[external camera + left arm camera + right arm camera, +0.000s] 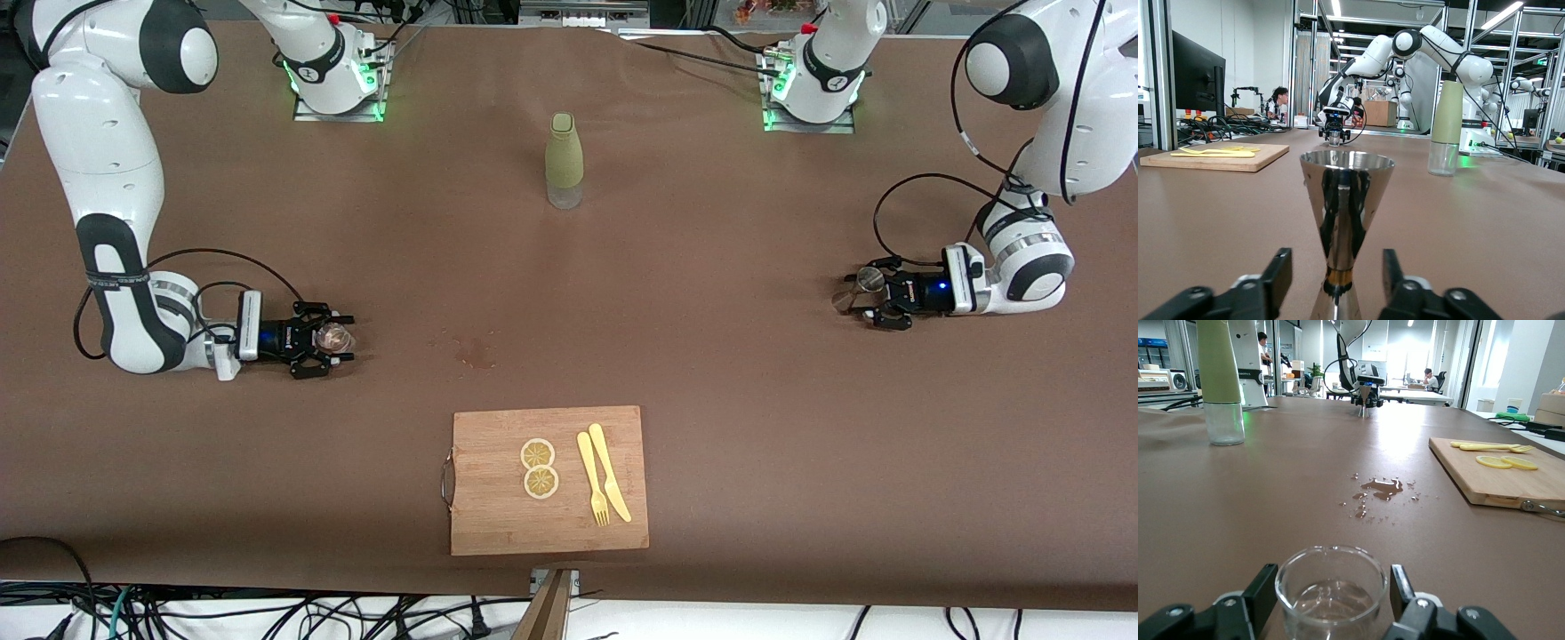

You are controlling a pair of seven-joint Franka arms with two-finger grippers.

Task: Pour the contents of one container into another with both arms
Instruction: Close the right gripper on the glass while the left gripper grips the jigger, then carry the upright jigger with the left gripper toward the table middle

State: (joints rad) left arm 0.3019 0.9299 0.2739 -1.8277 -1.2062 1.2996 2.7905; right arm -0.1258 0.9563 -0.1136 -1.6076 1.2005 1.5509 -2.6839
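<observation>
L gripper (876, 305) straddles steel jigger (1347, 220), R gripper (327, 340) straddles glass cup (1331, 590), jaws apart w/ gaps, set to grasp; bottle (564, 160) at 12 o'clock of board (498, 524).

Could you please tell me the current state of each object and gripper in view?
Shiny steel hourglass jigger: upright between open left gripper fingers.
Small clear glass cup: upright between open right gripper fingers.
Pale green bottle: upright, capped.
Brown spill: wet on the table.

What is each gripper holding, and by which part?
Left gripper brackets the metal jigger at its waist, not touching. Right gripper flanks the small glass; grip cannot be told.
</observation>
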